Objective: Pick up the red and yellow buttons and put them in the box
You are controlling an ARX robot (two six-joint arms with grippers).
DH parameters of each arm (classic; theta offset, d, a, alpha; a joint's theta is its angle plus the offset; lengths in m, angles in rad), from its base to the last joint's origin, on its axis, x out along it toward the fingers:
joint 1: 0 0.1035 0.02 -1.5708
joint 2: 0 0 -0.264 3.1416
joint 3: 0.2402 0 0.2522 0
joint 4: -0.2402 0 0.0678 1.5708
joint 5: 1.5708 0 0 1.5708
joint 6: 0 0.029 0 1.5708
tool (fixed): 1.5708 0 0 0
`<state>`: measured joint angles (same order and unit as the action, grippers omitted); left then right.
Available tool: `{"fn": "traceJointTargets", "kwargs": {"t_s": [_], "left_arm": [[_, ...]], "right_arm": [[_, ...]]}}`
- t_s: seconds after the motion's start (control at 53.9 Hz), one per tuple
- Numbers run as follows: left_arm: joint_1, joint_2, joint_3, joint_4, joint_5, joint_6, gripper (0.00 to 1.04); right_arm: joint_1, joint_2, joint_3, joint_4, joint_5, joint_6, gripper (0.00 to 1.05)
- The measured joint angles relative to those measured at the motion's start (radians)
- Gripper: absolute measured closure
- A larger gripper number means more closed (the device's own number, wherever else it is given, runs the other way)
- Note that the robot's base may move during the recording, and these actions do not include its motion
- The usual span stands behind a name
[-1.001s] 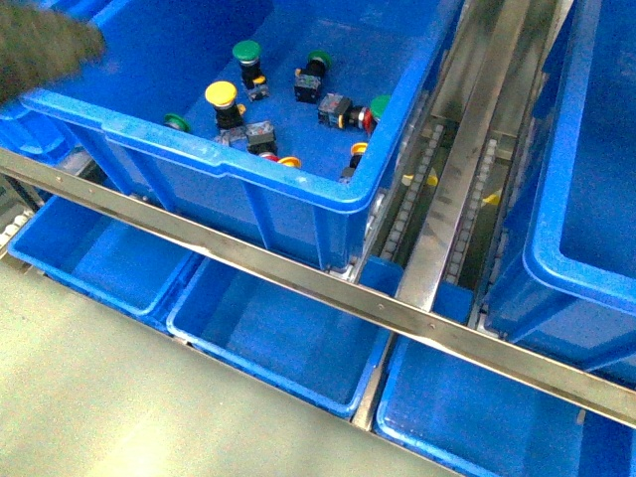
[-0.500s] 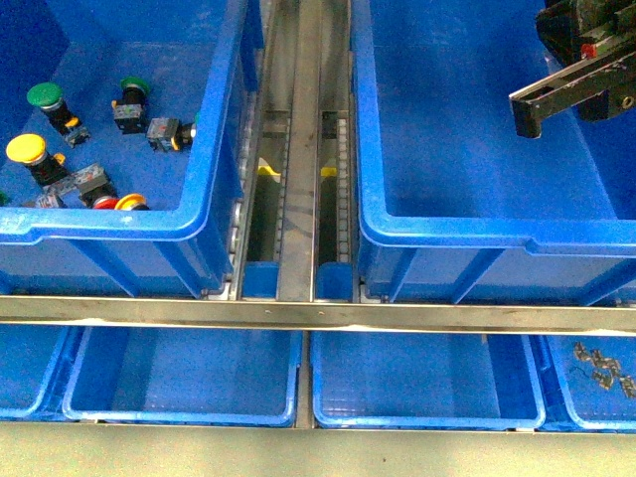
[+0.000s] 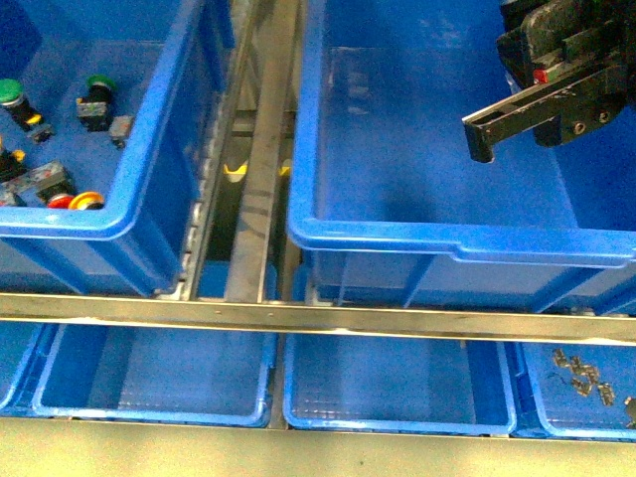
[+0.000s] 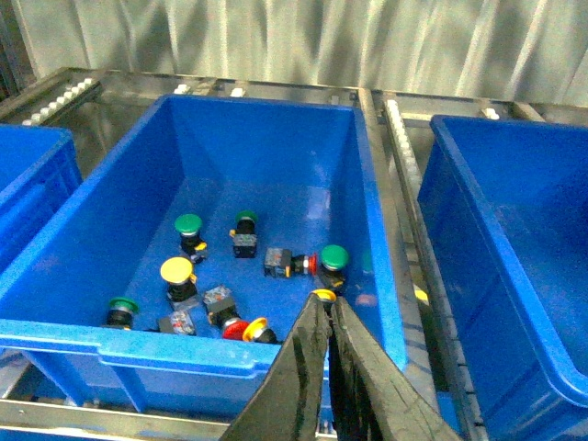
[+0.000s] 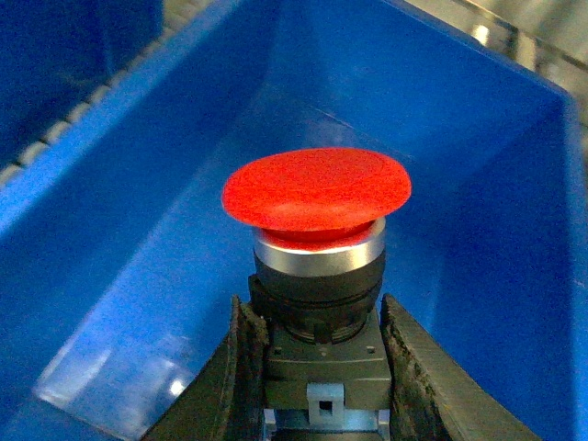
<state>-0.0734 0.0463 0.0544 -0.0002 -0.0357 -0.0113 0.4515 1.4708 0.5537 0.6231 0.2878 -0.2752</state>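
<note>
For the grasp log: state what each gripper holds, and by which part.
The right gripper clamps a red button by its dark block body, below the silver collar, cap clear. The left gripper is shut on nothing.

Right gripper (image 3: pixel 484 139), front view: black blocky housing (image 3: pixel 566 45) with stepped edges; one small red part (image 3: pixel 542 75) set into it; a long flat black finger (image 3: pixel 527 107) ending in a short hooked tip; two round holes (image 3: pixel 579 125) near its base. Right wrist view: fingers (image 5: pixel 415 367) black and curved, with rough, scuffed inner edges. Left gripper (image 4: pixel 323 317), left wrist view: two matte black fingers, broad at the base, tapering to a narrow point; surfaces dull and slightly wrinkled.
</note>
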Motion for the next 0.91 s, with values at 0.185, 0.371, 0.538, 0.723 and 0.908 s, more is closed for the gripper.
{"fn": "traceJointTargets", "kwargs": {"t_s": [0.185,0.371,0.538,0.723,0.908], "left_arm": [[0.067,-0.031,-0.034,-0.002,0.033,0.001,1.02],[0.068,-0.032,-0.034,-0.001,0.034,0.001,1.02],[0.069,-0.032,-0.034,0.000,0.034,0.001,1.02],[0.069,-0.032,-0.034,0.000,0.033,0.001,1.02],[0.071,-0.032,-0.034,0.000,0.036,0.003,1.02]], "right_arm": [[0.008,0.000,-0.008,0.000,0.011,0.012,0.79],[0.013,0.000,-0.011,0.000,0.023,0.017,0.79],[0.016,-0.001,-0.019,0.000,0.034,0.019,0.79],[0.021,-0.003,-0.027,0.013,0.039,0.021,0.79],[0.035,-0.012,-0.037,0.026,0.041,0.023,0.79]]}}
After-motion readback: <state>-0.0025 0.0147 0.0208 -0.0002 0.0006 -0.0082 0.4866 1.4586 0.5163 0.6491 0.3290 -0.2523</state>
